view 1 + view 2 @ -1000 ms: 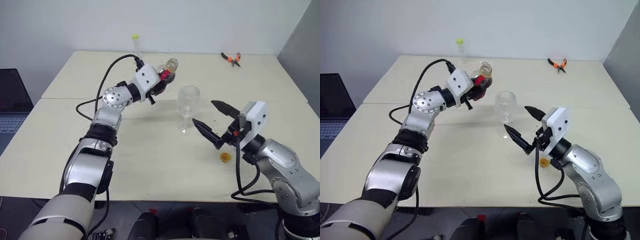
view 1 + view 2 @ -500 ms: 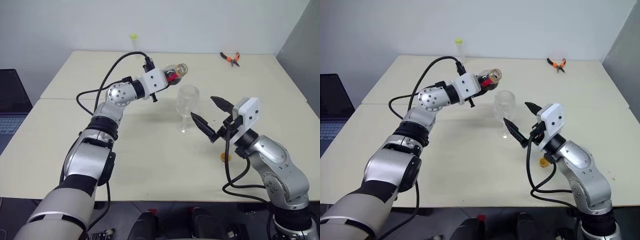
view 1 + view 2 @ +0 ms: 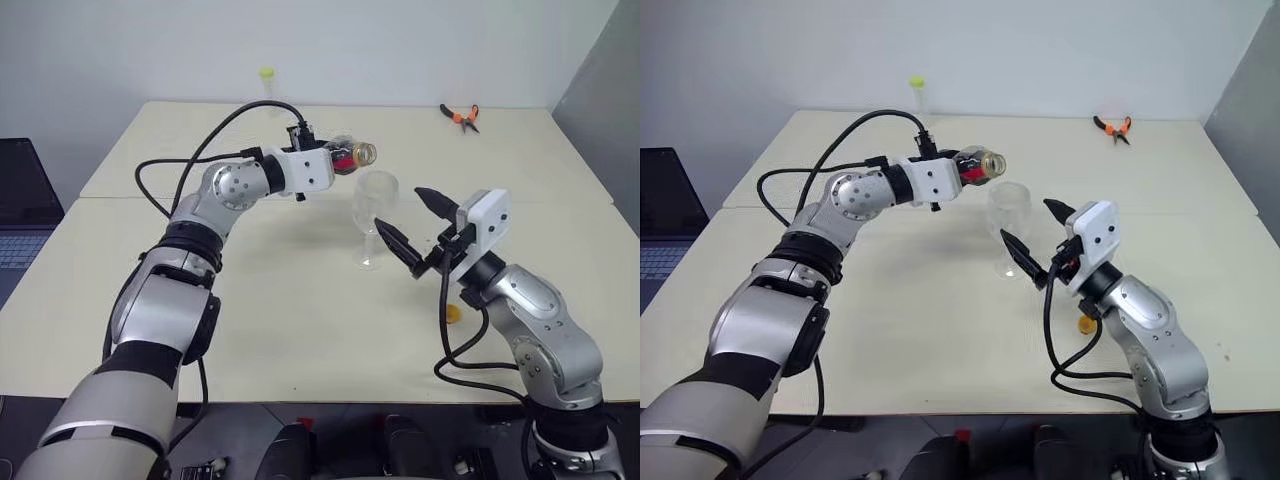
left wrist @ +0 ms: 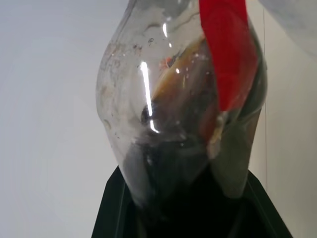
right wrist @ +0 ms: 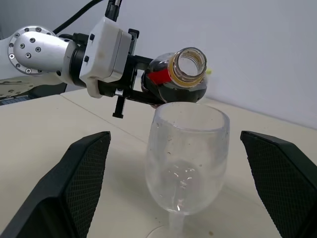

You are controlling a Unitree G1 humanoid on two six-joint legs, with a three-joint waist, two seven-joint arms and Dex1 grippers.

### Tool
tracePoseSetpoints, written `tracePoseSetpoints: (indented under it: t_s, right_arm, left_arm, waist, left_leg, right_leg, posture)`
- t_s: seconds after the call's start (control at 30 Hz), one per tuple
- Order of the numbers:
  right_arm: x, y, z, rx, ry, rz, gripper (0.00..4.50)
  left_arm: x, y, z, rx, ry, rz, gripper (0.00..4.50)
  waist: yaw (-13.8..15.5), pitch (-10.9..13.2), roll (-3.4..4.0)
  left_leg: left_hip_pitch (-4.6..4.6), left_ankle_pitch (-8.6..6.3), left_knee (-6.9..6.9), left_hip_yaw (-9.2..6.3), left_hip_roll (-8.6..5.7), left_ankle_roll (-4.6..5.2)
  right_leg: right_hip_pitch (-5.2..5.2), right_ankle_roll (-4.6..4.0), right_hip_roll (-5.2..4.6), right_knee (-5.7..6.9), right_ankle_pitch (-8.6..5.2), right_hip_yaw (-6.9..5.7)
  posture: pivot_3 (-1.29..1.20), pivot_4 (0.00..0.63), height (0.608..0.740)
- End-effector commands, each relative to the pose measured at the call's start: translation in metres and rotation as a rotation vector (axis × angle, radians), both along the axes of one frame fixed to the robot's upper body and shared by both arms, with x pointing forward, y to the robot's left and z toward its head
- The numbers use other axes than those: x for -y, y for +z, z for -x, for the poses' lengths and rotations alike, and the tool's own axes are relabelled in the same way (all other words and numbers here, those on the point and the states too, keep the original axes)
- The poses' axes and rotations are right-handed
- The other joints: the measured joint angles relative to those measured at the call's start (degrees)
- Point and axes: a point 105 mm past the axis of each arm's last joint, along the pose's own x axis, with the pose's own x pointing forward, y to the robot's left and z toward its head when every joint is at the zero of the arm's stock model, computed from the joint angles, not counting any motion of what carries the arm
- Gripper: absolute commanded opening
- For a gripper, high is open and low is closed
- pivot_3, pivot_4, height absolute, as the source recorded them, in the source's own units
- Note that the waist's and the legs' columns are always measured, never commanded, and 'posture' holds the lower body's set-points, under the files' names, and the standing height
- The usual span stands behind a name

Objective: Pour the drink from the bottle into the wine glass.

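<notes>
L gripper (image 3: pixel 325 168) was clenched on the bottle (image 3: pixel 347 157), upper centre of frame, its base sunk betw. the jaws. Bottle's long axis lay near level, open mouth pointing right and sitting just above the rim of the wine glass (image 3: pixel 373 215), a bit to the rim's upper-left side. Drink (image 5: pixel 166 87) was pooled in the belly; none seen in the bowl yet. R gripper (image 3: pixel 421 227) stood released, fingers spread wide either side of the glass, apart from it, right of centre. Cap (image 3: pixel 451 314) lay on the table (image 3: pixel 300 330).
</notes>
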Motion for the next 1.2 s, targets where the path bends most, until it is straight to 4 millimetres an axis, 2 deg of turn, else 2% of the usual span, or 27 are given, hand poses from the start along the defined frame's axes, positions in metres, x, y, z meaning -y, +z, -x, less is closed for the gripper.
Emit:
tracePoseSetpoints:
  t_s: [0.03,0.37,1.2]
  right_arm:
    - [-0.003,0.015,0.004,0.064,0.012,-0.031,4.5]
    - [-0.01,0.017,0.003,0.058,0.024,-0.045,4.5]
    - [-0.012,0.0,0.005,0.001,0.03,0.017,4.5]
  left_arm:
    - [0.002,0.029,0.004,0.131,-0.024,-0.021,0.95]
    - [-0.001,0.032,0.003,0.21,-0.008,-0.091,0.95]
    - [0.0,0.044,0.004,0.325,-0.008,-0.153,0.95]
  waist:
    - [0.0,0.0,0.0]
    - [-0.1,0.0,0.0]
    - [-0.1,0.0,0.0]
  left_leg:
    - [0.0,0.0,-0.01,0.01,0.0,0.0]
    - [-0.02,0.0,0.0,0.01,-0.01,0.0]
    - [-0.06,0.01,0.01,0.02,-0.02,-0.02]
  right_leg:
    - [-0.01,0.0,0.0,0.0,0.0,0.01]
    - [-0.04,0.0,0.0,0.02,0.0,0.0]
    - [-0.07,0.0,0.0,0.04,0.0,0.01]
  posture:
    - [0.0,0.15,0.74]
    - [0.0,0.15,0.74]
    - [0.0,0.15,0.74]
